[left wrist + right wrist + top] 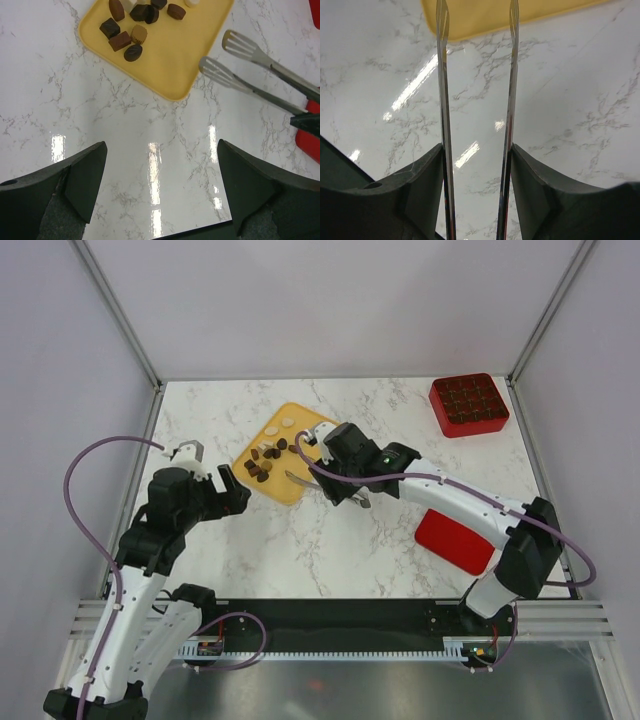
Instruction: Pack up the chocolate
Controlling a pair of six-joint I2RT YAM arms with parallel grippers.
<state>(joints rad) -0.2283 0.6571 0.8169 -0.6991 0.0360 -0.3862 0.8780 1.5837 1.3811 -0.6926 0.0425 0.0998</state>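
Several pieces of chocolate point(265, 462) point(131, 37), dark brown ones and a few cream-white ones, lie on the far part of a yellow tray point(290, 488) point(170, 55). My right gripper point(350, 490) point(477, 150) is shut on a pair of metal tongs point(298, 479) point(250, 50) point(442, 100), a finger pressing on each arm. The arms stand a little apart with nothing between them. Their slotted tips reach the tray's near edge, short of the chocolate. My left gripper point(235, 490) point(162, 150) hangs open over bare marble just in front of the tray.
A red gridded box point(468, 405) stands at the back right corner. A flat red lid point(455, 540) point(312, 135) lies under the right forearm. White walls and metal posts close in the marble table point(380, 540) on three sides.
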